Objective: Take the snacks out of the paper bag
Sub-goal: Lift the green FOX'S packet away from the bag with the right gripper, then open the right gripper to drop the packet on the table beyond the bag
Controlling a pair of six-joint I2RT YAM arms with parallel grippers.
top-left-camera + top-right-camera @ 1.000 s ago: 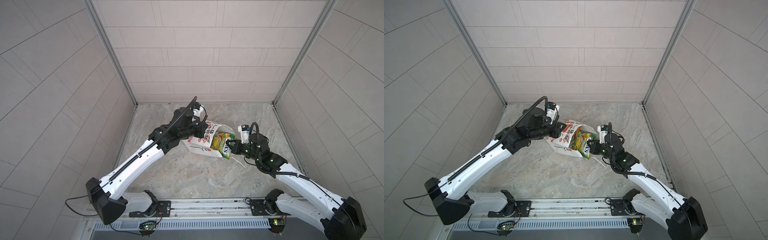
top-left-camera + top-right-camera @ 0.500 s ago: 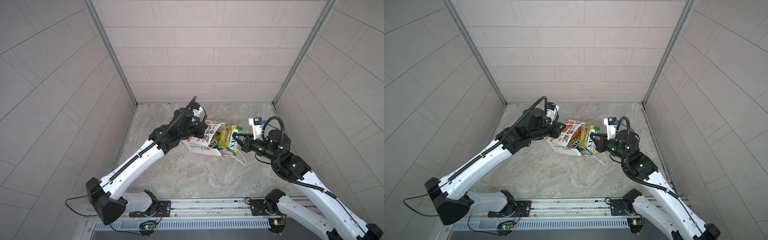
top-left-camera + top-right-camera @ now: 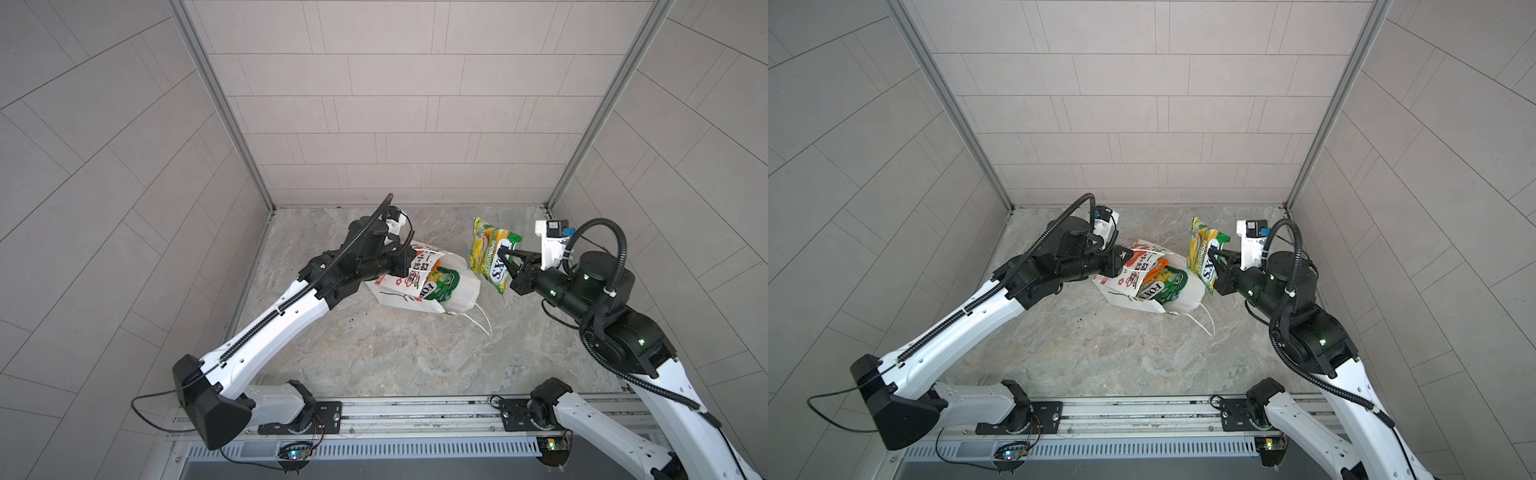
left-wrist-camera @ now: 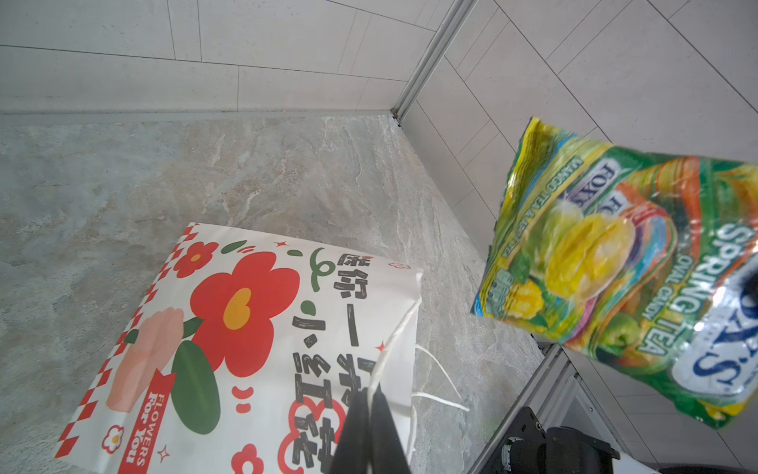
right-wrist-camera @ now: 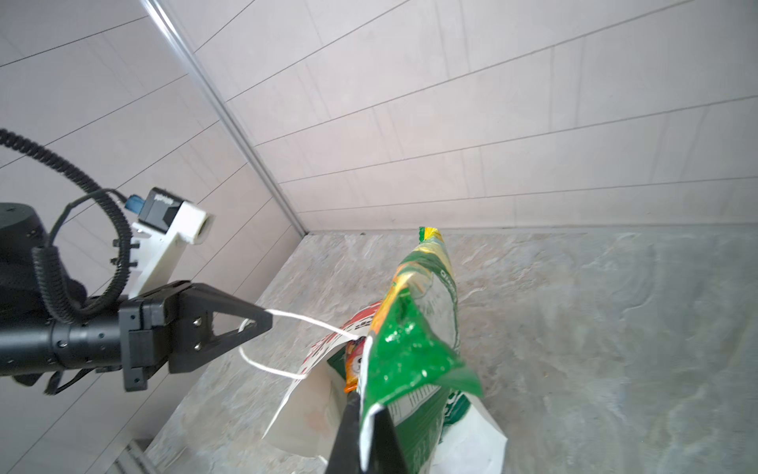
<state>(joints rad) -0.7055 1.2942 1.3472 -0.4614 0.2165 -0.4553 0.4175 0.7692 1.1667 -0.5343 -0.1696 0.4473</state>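
White paper bag [image 3: 465, 291], printed "FLOWERS For You", lies on its side on the bench [image 3: 374, 353], its mouth facing right. One green-yellow packet [image 3: 490, 255], reading "FOX'S SPRING TEA OVAL CANDY", is out, held in the air just right of the bag and pinched in the right claw [image 3: 510, 261]. The left claw [image 4: 371, 410] pinches the cord handle [image 4: 396, 340]. A second FOX'S packet [image 3: 440, 284] and an orange packet edge [image 3: 1160, 264] wait in the mouth.

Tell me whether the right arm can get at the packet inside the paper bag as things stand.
Probably not yet: the right hand is shut on a lifted packet outside the paper bag. Otherwise the way looks free: the bag's mouth faces it, and the left hand holds the cord handle.
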